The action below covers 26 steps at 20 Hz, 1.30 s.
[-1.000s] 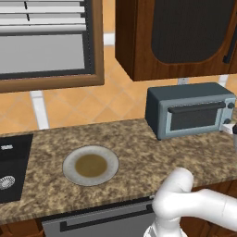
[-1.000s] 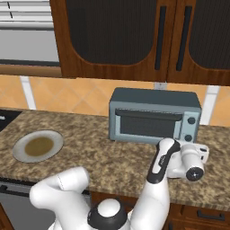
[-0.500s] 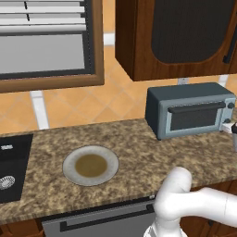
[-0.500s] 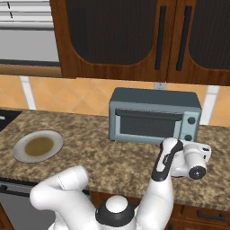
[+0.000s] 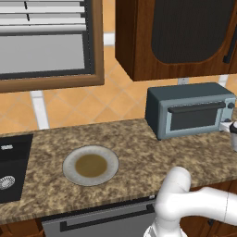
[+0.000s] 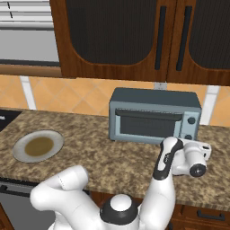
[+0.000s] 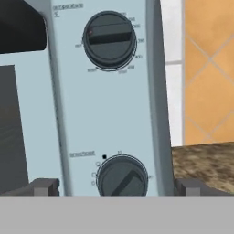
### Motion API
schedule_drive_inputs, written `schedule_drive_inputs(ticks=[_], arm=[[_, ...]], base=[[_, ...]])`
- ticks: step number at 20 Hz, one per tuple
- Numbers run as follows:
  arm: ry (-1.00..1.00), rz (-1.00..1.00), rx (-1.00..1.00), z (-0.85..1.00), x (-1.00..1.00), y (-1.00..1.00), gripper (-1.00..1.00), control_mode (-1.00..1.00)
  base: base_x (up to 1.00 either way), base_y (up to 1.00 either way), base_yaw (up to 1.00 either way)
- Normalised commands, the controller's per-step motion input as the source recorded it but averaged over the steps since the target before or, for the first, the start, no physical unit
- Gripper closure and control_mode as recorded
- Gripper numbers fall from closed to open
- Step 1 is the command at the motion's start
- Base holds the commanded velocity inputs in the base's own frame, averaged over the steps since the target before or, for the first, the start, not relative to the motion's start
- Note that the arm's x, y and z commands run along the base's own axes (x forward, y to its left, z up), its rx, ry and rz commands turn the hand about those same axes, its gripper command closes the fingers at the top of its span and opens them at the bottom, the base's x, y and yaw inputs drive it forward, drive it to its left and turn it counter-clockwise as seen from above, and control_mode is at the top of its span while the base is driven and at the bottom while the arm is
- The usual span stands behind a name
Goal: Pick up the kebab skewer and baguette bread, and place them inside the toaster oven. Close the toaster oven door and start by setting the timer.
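Our gripper (image 7: 117,187) is spread wide, its fingertips (image 7: 43,186) flanking the lower knob (image 7: 122,177) on the toaster oven (image 6: 154,114). The toaster oven door (image 6: 149,125) is closed; the plate (image 5: 90,165) sits well left on the counter (image 5: 134,155).

- In the right base view the white arm rises from the lower left of the frame, bends at a rounded elbow and reaches to the right of centre.
- Its forearm, marked with a dark strip, stands nearly upright there, and the wrist turns the hand sideways toward the right edge.
- The claw (image 7: 117,187) stands wide open in the hand view: two dark fingertips (image 7: 45,186) sit far apart at the bottom, holding nothing.
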Motion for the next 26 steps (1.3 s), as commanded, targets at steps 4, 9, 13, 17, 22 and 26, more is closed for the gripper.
schedule_drive_inputs(ticks=[4,9,13,17,22,26], arm=[[0.00,0.00,0.00,-0.08,0.13,0.00,-1.00,-1.00],[0.00,0.00,0.00,-0.07,0.08,0.00,-1.00,-1.00],[0.00,0.00,0.00,0.00,0.06,0.00,-1.00,-1.00],[0.00,0.00,0.00,0.00,0.01,0.00,-1.00,-1.00],[0.00,0.00,0.00,0.00,0.00,0.00,-1.00,-1.00],[0.00,0.00,0.00,0.00,0.00,0.00,1.00,-1.00]], base=[[0.00,0.00,0.00],[0.00,0.00,0.00],[0.00,0.00,0.00],[0.00,0.00,0.00],[0.00,0.00,0.00],[0.00,0.00,0.00]])
